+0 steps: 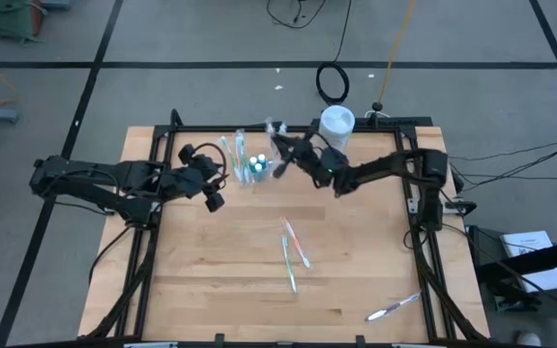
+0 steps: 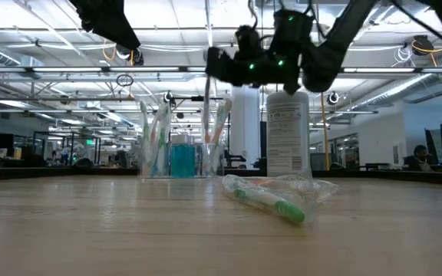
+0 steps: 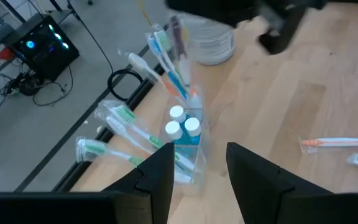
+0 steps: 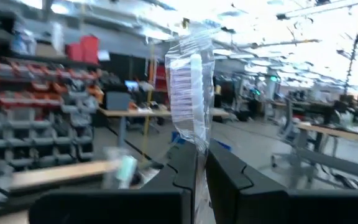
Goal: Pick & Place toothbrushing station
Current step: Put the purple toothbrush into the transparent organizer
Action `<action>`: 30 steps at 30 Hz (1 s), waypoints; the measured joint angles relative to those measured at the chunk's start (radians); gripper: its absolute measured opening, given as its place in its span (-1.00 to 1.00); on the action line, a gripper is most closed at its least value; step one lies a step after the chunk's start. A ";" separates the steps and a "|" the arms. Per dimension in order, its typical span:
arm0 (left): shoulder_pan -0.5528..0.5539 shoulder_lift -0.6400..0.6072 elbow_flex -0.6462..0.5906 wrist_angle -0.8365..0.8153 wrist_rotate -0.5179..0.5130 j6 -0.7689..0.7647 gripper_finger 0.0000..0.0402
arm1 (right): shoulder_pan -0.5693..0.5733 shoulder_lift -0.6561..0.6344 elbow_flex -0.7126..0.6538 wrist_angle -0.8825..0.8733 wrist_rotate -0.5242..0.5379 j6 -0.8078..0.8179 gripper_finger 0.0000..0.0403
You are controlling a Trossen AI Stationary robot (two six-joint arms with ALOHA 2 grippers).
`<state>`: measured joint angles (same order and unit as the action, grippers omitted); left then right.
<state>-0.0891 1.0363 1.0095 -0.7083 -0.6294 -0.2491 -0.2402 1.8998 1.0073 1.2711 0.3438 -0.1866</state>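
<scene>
The small clear plastic cup (image 1: pixel 247 169) stands at the table's far middle, holding several toothbrushes and blue tubes (image 3: pixel 182 127). It also shows in the low view (image 2: pixel 179 157). My left gripper (image 3: pixel 197 168) is open and empty, just left of the cup and above the table (image 1: pixel 213 198). My right gripper (image 1: pixel 280 159) is just right of the cup and above it, shut on a toothbrush in a clear wrapper (image 4: pixel 191 87). Three more toothbrushes (image 1: pixel 293 246) lie on the table. My right gripper pinches the wrapped toothbrush between its two fingers, at the wrapper's upper part. The brush stands upright, across the fingers. It is lifted clear of the table and the cup. The fingers have the brush just below its head, which sticks up above them.
A tall white canister (image 1: pixel 337 124) stands right of the cup at the far edge, close behind my right arm. A wrapped green toothbrush (image 2: pixel 271 201) lies mid-table beside another one. A third toothbrush (image 1: pixel 395 307) lies near the front right corner.
</scene>
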 joint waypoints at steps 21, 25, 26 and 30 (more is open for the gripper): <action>-0.042 0.007 -0.028 -0.075 0.001 -0.151 -0.24 | -0.058 0.084 0.052 -0.345 0.020 0.140 -0.87; -0.042 0.007 -0.028 -0.075 0.000 -0.179 -0.24 | -0.058 0.084 0.052 -0.343 0.022 0.162 -0.75; -0.042 0.007 -0.028 -0.075 0.000 -0.182 -0.24 | -0.058 0.084 0.052 -0.343 0.022 0.154 -0.72; -0.042 0.019 -0.028 -0.074 0.000 -0.207 -0.24 | -0.050 0.084 0.052 -0.343 0.026 0.122 -0.59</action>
<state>-0.1307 1.0555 0.9810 -0.7822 -0.6292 -0.4564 -0.2900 1.9835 1.0592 0.9283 0.3695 -0.0650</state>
